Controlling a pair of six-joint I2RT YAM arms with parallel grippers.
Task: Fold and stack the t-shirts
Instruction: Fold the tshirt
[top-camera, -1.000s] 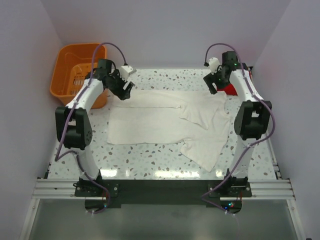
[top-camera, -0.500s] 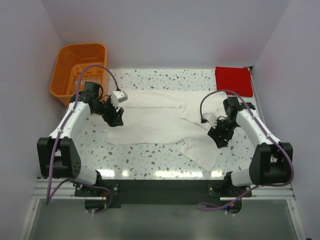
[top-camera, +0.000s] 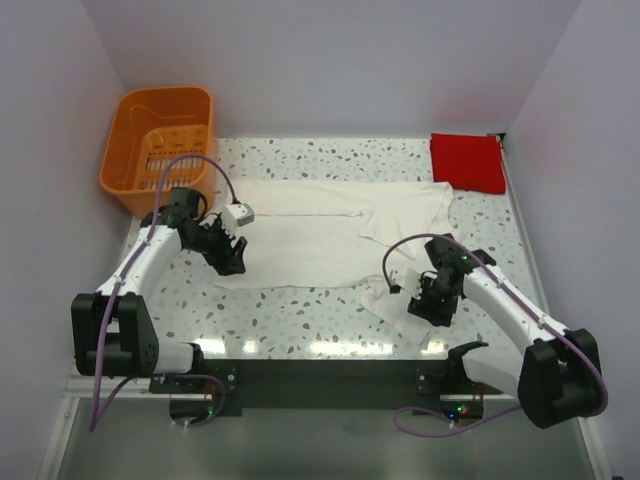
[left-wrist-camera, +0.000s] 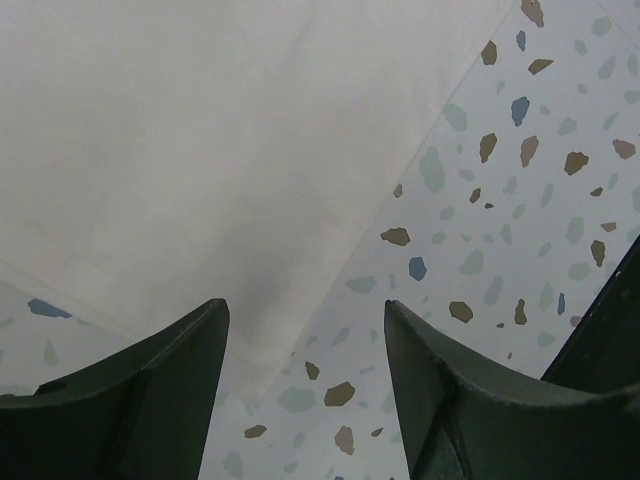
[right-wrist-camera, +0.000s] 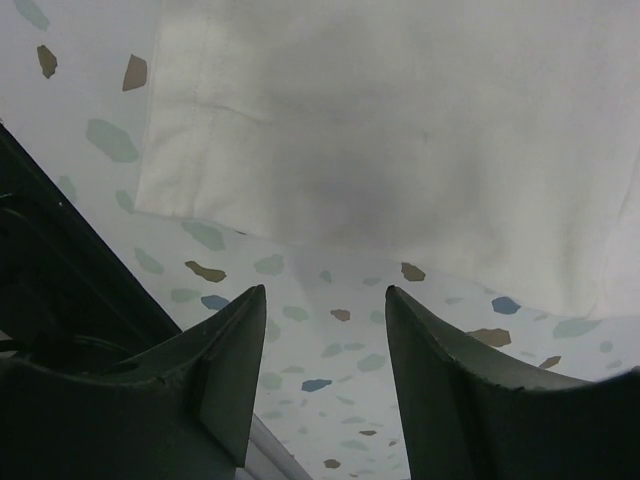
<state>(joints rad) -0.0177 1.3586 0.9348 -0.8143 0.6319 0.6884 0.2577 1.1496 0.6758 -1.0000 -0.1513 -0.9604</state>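
**A:** A speckled table (top-camera: 300, 305) between pale walls. How many shirts are on it?
**B:** Two. One cream-white t-shirt (top-camera: 310, 235) lies spread out mid-table. One red t-shirt (top-camera: 467, 162) is a folded square at the far right corner.
**A:** Anything else?
**B:** One orange basket (top-camera: 120, 180), at the far left corner.
**A:** And the grippers?
**B:** Two. The left gripper (left-wrist-camera: 305, 308) hangs over the white shirt's near left corner, jaws apart and empty. The right gripper (right-wrist-camera: 325, 291) is over its near right edge, likewise spread with nothing held.

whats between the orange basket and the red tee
Bare speckled tabletop, shown in the top view; the cream tee lies just nearer the arms.
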